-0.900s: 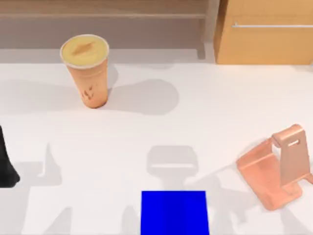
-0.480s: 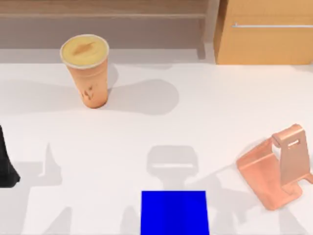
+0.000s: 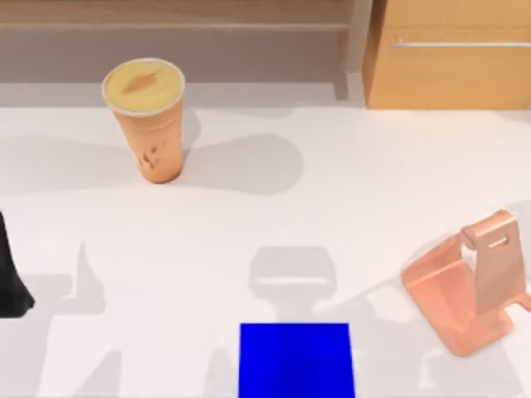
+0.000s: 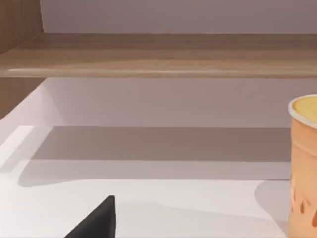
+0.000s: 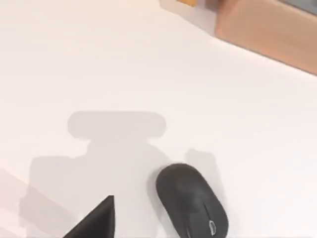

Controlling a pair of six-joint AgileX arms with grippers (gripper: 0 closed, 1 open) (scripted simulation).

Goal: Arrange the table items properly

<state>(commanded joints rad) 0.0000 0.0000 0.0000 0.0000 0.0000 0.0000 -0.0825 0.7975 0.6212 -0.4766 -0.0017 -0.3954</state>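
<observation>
No readable text or labels anywhere

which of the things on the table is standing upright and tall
The orange cup with the yellowish top, at the table's far left; the blue mat lies flat and the rose-gold stand sits lower.

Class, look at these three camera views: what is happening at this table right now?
Nothing is being held yet. The orange cup stands upright at the table's far left, the blue mat lies at the near edge in the middle, and the rose-gold stand sits on the right. The left arm waits at the left edge. The right wrist view looks down on the dark mouse, resting untouched on the white table.
</observation>
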